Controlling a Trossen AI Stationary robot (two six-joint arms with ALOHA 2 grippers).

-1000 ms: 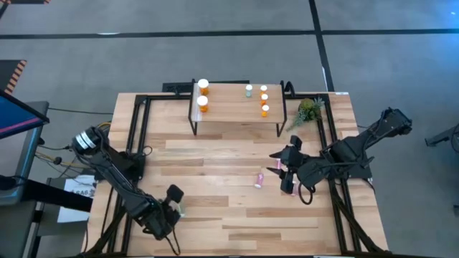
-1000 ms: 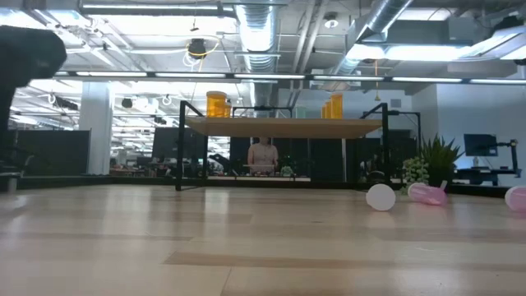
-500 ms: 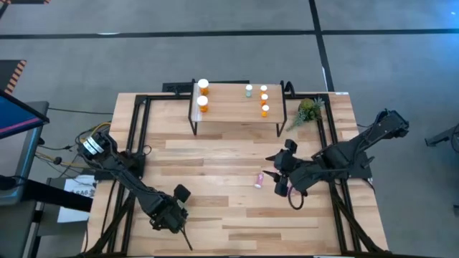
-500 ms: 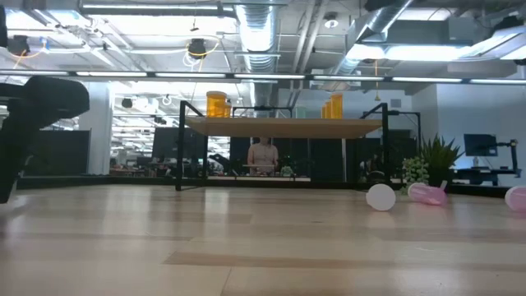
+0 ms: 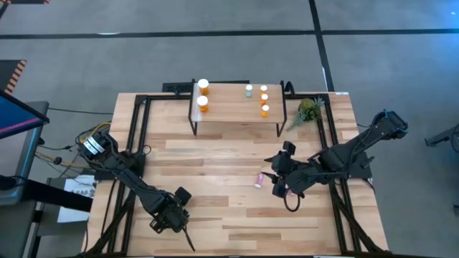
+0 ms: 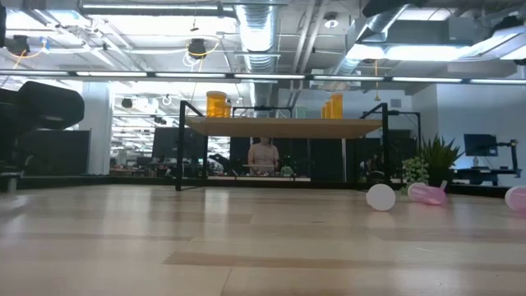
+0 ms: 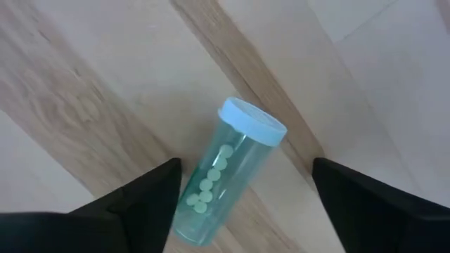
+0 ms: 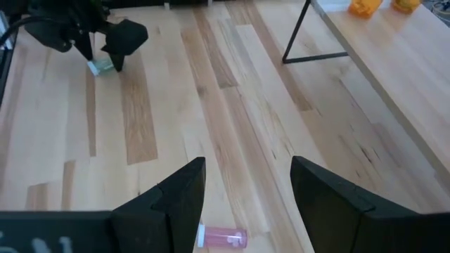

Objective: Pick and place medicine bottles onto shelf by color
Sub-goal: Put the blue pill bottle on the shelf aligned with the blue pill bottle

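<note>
A: Where you look straight down, what carries everything?

B: A pale plank worktop on grey floor. The shelf stands toward twelve o'clock with two large orange bottles at its nine o'clock end, three small orange ones and a pale green one toward three. A plant sits just beside it.

A: And the room?

B: Only the low view gives you that: ducts, ceiling lights, a person behind the shelf.

A: What do your wrist cameras add?

B: Your left tool has its fingers apart, straddling a green bottle lying flat; from above the arm hides it. Your right tool, fingers apart and holding nothing, hangs over a pink bottle lying on its side.

A: Anything unclear?

B: Another pink bottle is cut off at the low view's edge.
</note>
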